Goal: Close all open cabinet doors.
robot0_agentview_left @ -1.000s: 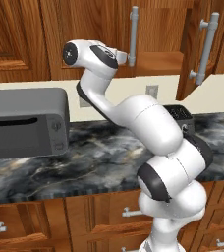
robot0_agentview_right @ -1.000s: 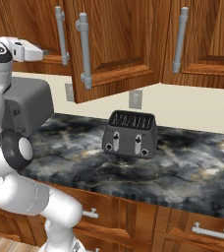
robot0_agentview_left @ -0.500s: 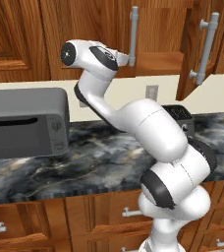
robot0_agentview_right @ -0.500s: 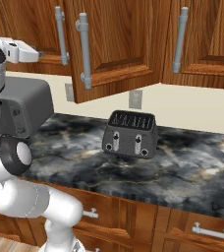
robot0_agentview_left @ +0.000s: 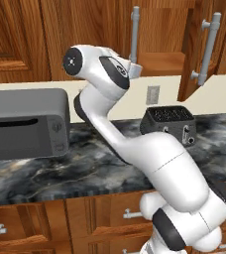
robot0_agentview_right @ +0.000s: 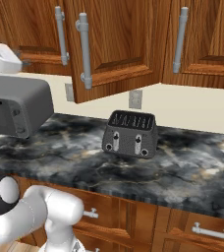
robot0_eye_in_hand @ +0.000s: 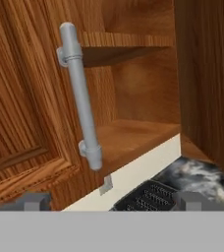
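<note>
Above the toaster (robot0_agentview_right: 130, 134), along the upper cabinet row, two doors matter. Left of the toaster, in the hand view, a shut door (robot0_eye_in_hand: 20, 98) carries a long upright bar handle (robot0_eye_in_hand: 80, 96), just ahead of the gripper (robot0_eye_in_hand: 111, 201). Right of that handle the cabinet stands open, its bare shelves (robot0_eye_in_hand: 133, 135) showing, and at the far right edge of this view hangs the inner face of the open door (robot0_eye_in_hand: 207, 83), swung out toward the camera.

From the right base view that open door (robot0_agentview_right: 116, 44) juts out over the toaster, its vertical handle (robot0_agentview_right: 84, 51) on the free edge; the hinge seems to lie on the side away from the hand.

The gripper's two dark fingertips (robot0_eye_in_hand: 33, 201) sit well apart, empty, so its jaws stand wide.

My judgement: the open door lies to the right of the gripper, its long axis vertical, so the coming push should meet its outer face and sweep it back toward the shelves.
</note>
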